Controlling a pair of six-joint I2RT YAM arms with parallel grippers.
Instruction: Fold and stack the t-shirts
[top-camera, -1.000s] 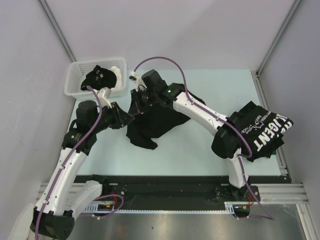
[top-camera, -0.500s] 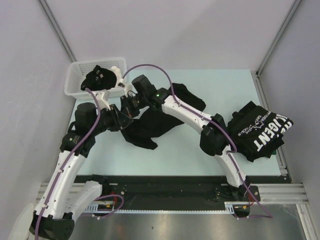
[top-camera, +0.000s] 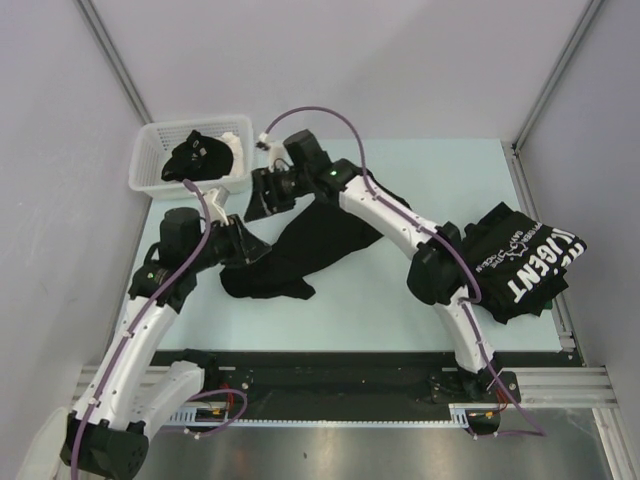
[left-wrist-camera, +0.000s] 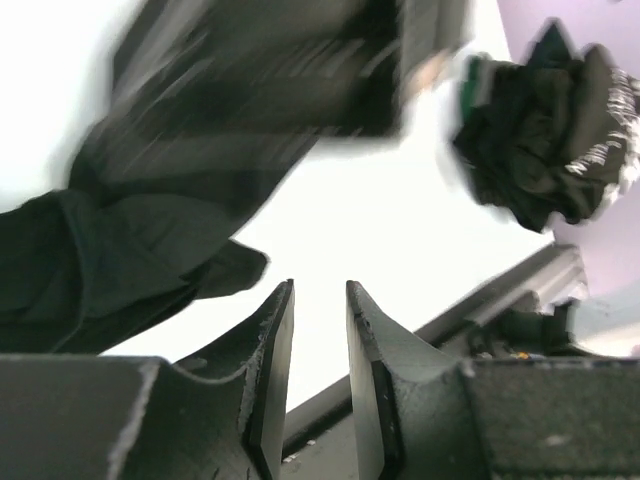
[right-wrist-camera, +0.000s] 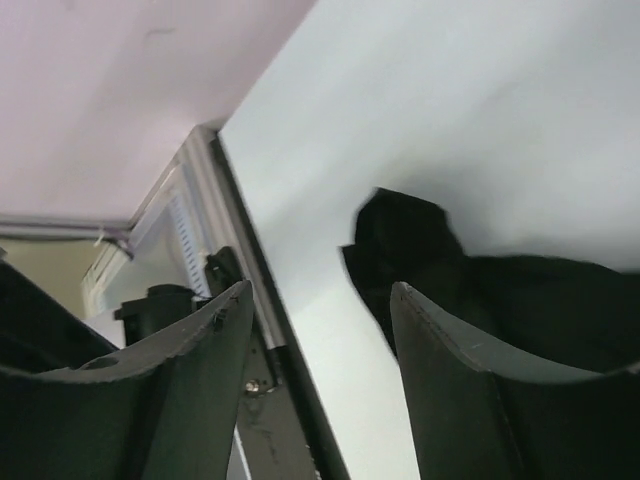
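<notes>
A loose black t-shirt (top-camera: 320, 240) lies crumpled on the pale table (top-camera: 380, 290), left of centre. My right gripper (top-camera: 258, 200) hangs open over its far left edge, with nothing between its fingers (right-wrist-camera: 322, 290); shirt cloth (right-wrist-camera: 480, 290) shows beyond its right finger. My left gripper (top-camera: 255, 250) sits at the shirt's near left side. It is open by a narrow gap and empty (left-wrist-camera: 320, 290), and blurred shirt cloth (left-wrist-camera: 130, 230) lies to its left. A second black t-shirt with big white lettering (top-camera: 525, 260) lies bundled at the right, and it also shows in the left wrist view (left-wrist-camera: 545, 140).
A white slotted basket (top-camera: 150, 180) at the back left corner holds another dark garment (top-camera: 195, 155). Grey walls close in the table on three sides. A black metal rail (top-camera: 350, 375) runs along the near edge.
My right gripper has opened and let go of the loose shirt, which has dropped and spread toward the near left. The left gripper has shifted slightly nearer.
</notes>
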